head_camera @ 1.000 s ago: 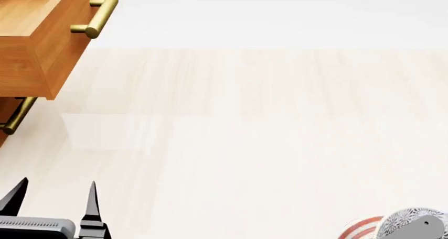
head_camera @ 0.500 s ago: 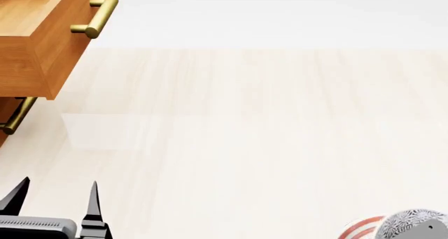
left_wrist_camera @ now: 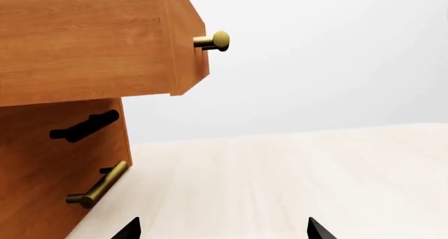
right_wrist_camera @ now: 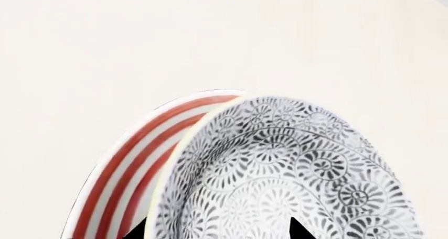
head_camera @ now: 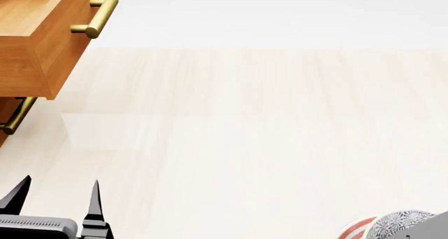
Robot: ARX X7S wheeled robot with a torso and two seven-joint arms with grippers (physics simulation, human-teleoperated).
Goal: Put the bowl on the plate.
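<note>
at five o'clock in the head view, the small deep round bowl with its dense grey-black floral pattern (head_camera: 399,224) sits lower in the corner than it did a second ago, now partly covered by the grey body of the right arm, with the large flat white plate ringed in red (head_camera: 357,228) showing just beside it at its nine o'clock. the drop suggests the bowl is being lowered toward the plate. in the right wrist view the bowl (right_wrist_camera: 280,171) fills the frame and overlaps the plate (right_wrist_camera: 133,165), whose red rings curve out from behind it at nine o'clock; whether the bowl already rests on the plate or hangs just above it cannot be told. only two dark tips of the right gripper (right_wrist_camera: 213,229) show, one at the bowl's rim and one over its inside, and whether they pinch the wall cannot be told. the left gripper (head_camera: 56,197) hovers at seven o'clock in the head view, its black prongs spread apart and holding nothing, well apart from the dishes. an orange-brown wooden drawer unit with brass bar handles (head_camera: 42,45) stands at ten o'clock on the pale wood tabletop (head_camera: 245,123). the task looks close to done, pending release.
</note>
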